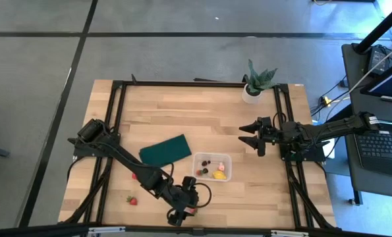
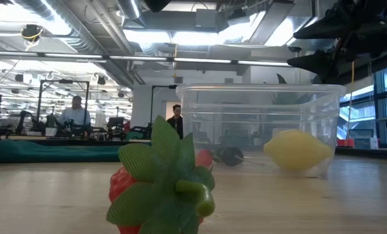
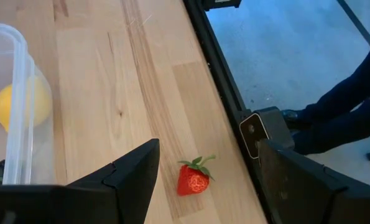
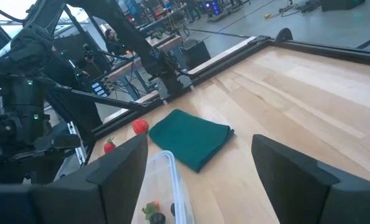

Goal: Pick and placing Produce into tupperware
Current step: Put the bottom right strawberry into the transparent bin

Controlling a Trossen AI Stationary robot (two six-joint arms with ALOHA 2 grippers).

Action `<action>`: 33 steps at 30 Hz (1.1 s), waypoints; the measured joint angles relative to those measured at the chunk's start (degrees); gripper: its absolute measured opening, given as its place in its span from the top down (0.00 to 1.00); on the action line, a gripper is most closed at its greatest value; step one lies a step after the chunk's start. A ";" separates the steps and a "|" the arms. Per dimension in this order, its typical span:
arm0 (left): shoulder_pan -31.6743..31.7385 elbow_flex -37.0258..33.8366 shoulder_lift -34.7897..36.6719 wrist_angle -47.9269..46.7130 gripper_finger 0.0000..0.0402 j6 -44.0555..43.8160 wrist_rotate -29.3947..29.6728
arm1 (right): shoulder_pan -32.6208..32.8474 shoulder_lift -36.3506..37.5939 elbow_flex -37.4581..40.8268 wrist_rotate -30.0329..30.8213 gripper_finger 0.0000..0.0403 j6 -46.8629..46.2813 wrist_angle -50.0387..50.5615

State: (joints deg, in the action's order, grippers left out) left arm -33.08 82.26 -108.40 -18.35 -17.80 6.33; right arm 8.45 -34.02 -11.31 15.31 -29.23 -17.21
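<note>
Here the left gripper (image 1: 180, 212) hangs low near the front edge of the table (image 1: 209, 112), at about 7 o'clock from the tub (image 1: 212, 167). Its fingers (image 3: 135, 174) are spread wide, and a strawberry (image 3: 193, 177) lies on the wood between them, not touched. The clear tub stands near the table's middle; inside lie a yellow lemon (image 1: 219, 175) and some dark berries (image 1: 208, 160). Another strawberry (image 1: 131, 199) lies at 8 o'clock from the tub, well apart, and a round red fruit (image 1: 134, 176) at 9 o'clock. The green pad (image 1: 165, 149) lies at 10 o'clock, just beside the tub. The right gripper (image 1: 250, 135) waits at 1 o'clock from the tub, fingers spread, holding nothing.
</note>
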 joint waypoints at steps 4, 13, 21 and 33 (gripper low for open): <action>0.00 0.02 -0.24 -0.09 0.34 1.15 0.04 | 0.00 0.00 0.00 0.00 0.28 1.30 0.00; -0.46 0.04 -6.46 -0.12 0.34 4.87 0.52 | 0.00 0.00 0.00 0.00 0.28 1.35 -0.02; -1.55 -0.02 -8.50 -0.27 0.34 9.27 1.98 | 0.00 0.02 0.00 0.00 0.28 1.46 -0.02; -1.42 -0.01 -12.27 2.35 0.34 9.48 2.12 | 0.00 0.02 0.00 0.02 0.28 2.73 -0.04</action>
State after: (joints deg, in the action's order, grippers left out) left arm -34.50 82.25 -120.67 -16.00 -8.33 8.45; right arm 8.45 -34.00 -11.31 15.33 -26.50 -17.25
